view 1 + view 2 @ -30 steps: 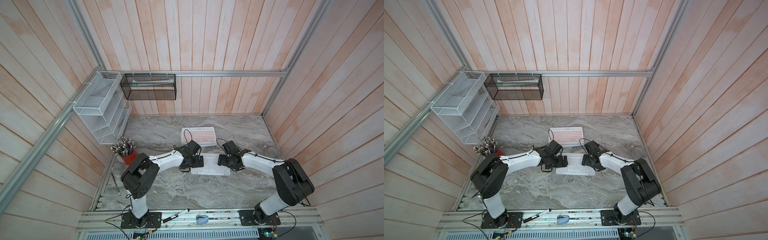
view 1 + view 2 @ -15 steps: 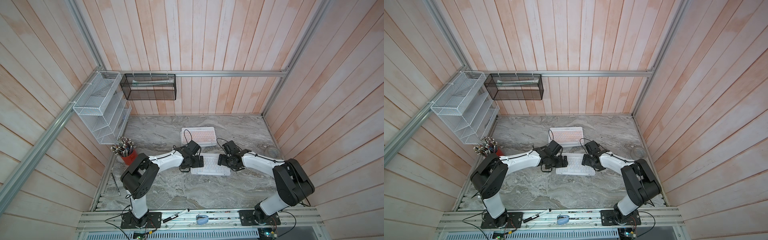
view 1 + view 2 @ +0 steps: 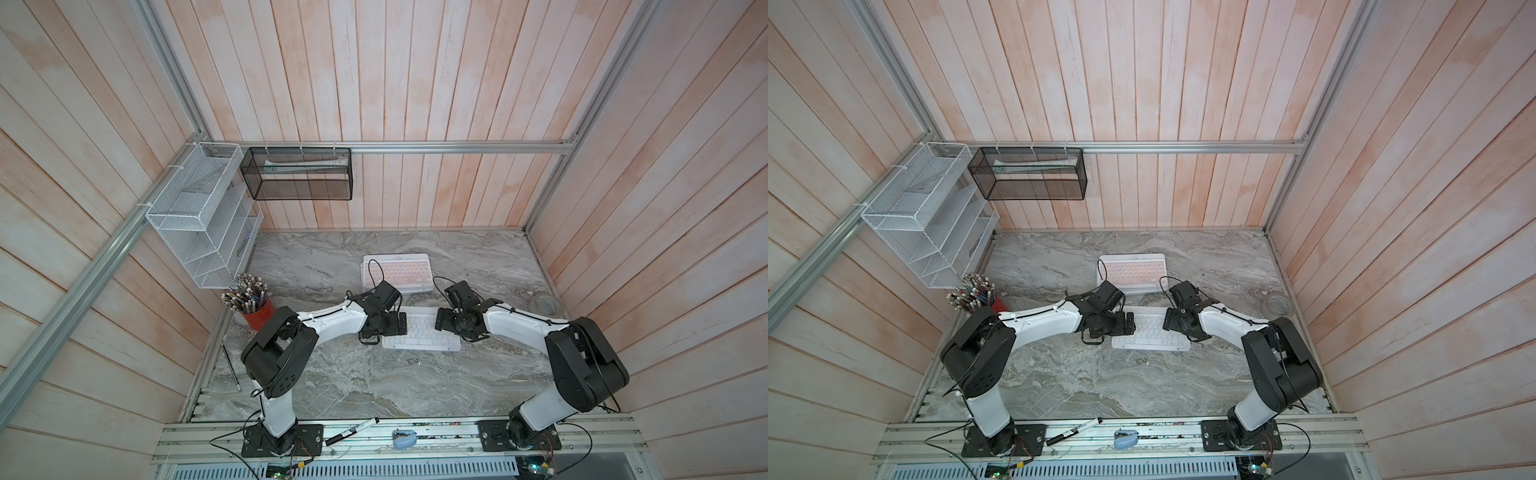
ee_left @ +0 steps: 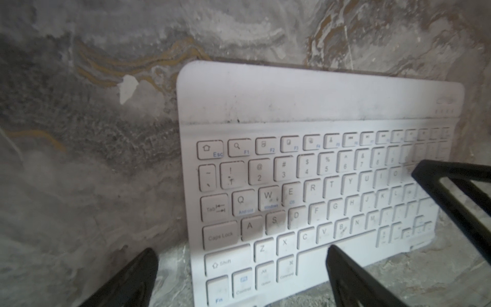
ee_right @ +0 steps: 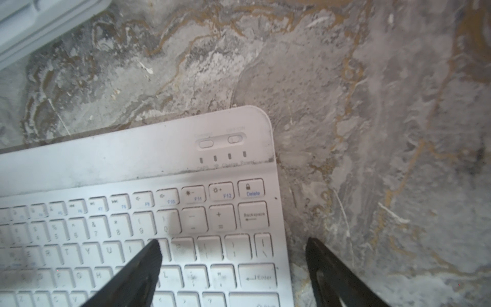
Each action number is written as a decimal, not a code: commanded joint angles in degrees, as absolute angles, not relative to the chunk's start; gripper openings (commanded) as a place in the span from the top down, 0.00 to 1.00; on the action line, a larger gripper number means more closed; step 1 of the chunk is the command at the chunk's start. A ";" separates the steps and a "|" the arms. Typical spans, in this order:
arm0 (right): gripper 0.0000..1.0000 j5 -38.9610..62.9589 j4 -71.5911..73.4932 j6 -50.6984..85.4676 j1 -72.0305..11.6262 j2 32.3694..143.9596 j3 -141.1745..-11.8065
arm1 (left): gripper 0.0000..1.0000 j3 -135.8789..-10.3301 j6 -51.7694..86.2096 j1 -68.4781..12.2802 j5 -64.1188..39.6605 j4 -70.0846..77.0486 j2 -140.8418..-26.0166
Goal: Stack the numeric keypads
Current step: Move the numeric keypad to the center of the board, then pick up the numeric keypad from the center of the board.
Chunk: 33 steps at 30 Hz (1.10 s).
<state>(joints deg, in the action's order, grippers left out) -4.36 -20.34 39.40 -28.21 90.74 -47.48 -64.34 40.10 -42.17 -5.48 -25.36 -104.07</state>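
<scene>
Below frame centre in both top views, flat on the counter (image 3: pixel 374 386): white-keyed keypad (image 3: pixel 422 336), apart from the pink-topped keypad stack (image 3: pixel 397 272) just above. Straddled at its short ends by left end effector (image 3: pixel 400 325) and right end effector (image 3: pixel 439 326), both spread, likely for a level two-ended lift.

White-keyed keypad (image 3: pixel 422 334) lies flat, mid-worktop (image 3: pixel 374 382); just behind it, farther back, sits the pink-topped keypad stack (image 3: pixel 399 272).
</scene>
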 commanded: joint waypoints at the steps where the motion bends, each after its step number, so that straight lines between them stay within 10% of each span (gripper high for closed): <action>1: 0.13 -3.00 -20.25 39.63 -28.81 92.08 -47.64 | 0.00 -65.97 39.31 -42.47 -4.91 -27.07 -103.92; 33: 0.14 1.11 -15.82 40.34 -29.88 92.93 -46.32 | 0.00 -66.64 41.04 -43.73 -6.55 -24.94 -104.97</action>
<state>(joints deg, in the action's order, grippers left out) -2.66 -15.55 39.42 -29.23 91.70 -47.51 -65.58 40.38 -43.31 -5.78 -26.04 -104.29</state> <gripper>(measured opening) 0.862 0.999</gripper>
